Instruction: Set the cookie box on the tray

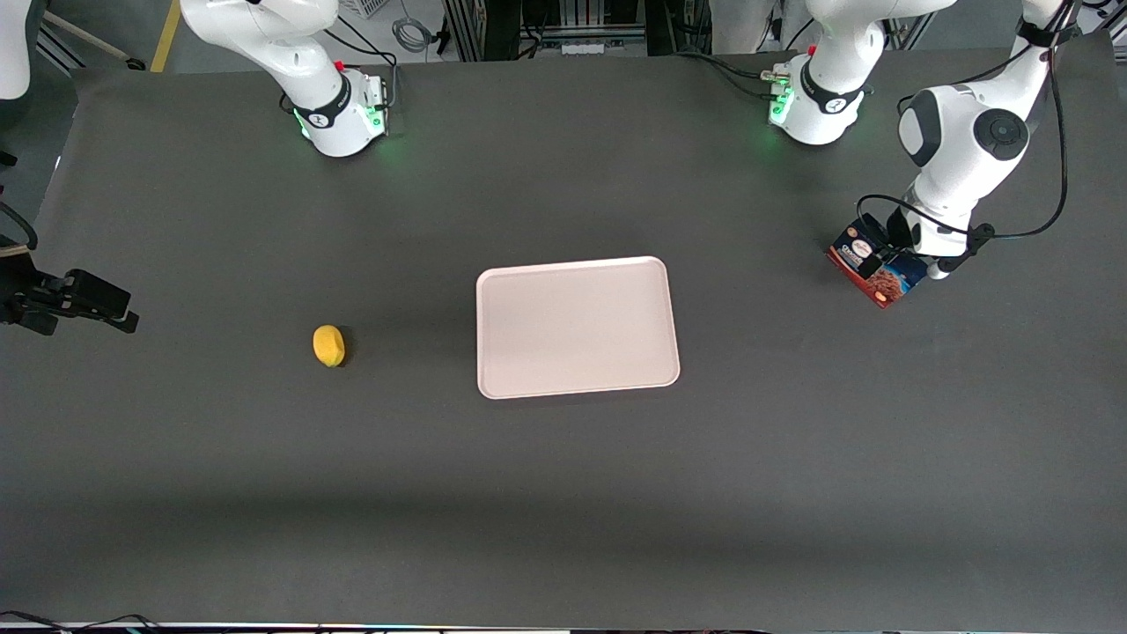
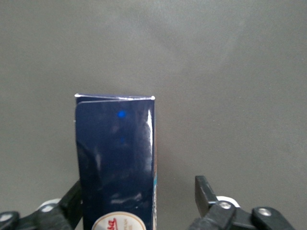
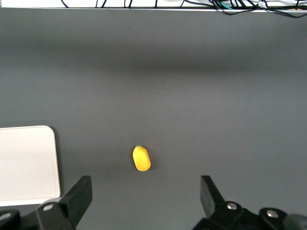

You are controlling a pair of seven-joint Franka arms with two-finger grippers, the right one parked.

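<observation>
You have the gripper (image 1: 891,249) open around the box (image 1: 874,266), one finger (image 2: 72,203) touching it, the other apart. The box, glossy navy with a red edge, sits well apart from the tray (image 1: 577,327), toward the working arm's end.

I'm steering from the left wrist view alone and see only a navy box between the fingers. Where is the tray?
Observer: The tray lies mid-table, toward the parked arm's end from the cookie box, which the open gripper straddles.
Operator: Anything on it?
Observer: No, the tray holds nothing.
Operator: Any other item around?
Observer: One small yellow lemon-like object lies on the table, toward the parked arm's end from the tray.
</observation>
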